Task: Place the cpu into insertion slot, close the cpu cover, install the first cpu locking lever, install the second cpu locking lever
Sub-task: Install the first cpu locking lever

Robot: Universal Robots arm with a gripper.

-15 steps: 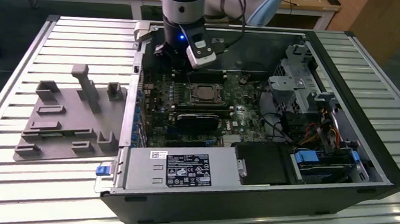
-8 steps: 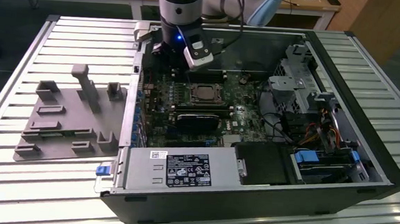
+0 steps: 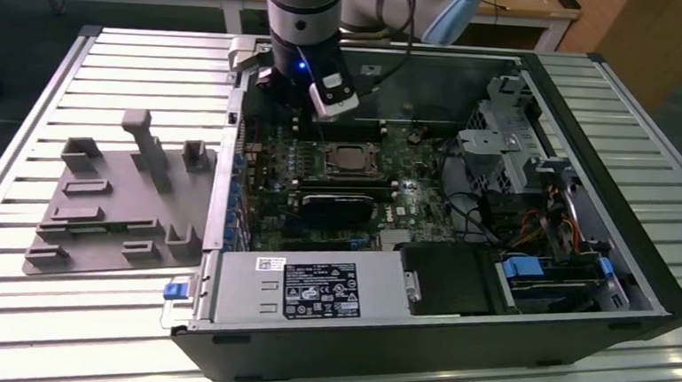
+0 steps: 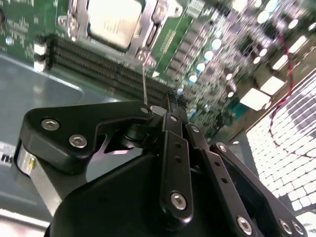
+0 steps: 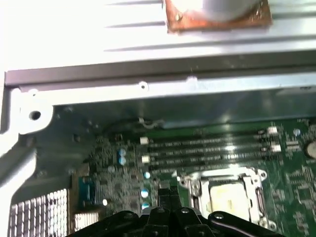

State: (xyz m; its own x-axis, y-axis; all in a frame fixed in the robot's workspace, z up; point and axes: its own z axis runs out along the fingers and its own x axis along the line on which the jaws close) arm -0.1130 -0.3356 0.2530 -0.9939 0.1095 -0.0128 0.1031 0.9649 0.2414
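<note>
Reaching down into the open computer case point(image 3: 426, 360), laid on its side so the green board point(image 3: 270, 227) faces up beneath the claw point(image 4: 173, 96). Holds fingers point(image 4: 175, 148) pressed together, slim enough to work among socket fittings. Just ahead of the tips: insertion slot point(image 5: 192, 187), cpu point(image 4: 111, 19) seated inside, cpu cover point(image 4: 148, 24) apparently flat over its edges. Right beside the tips, a thin wire locking lever point(image 4: 143, 79), standing up, seemingly unlatched; cannot tell whether touched.
</note>
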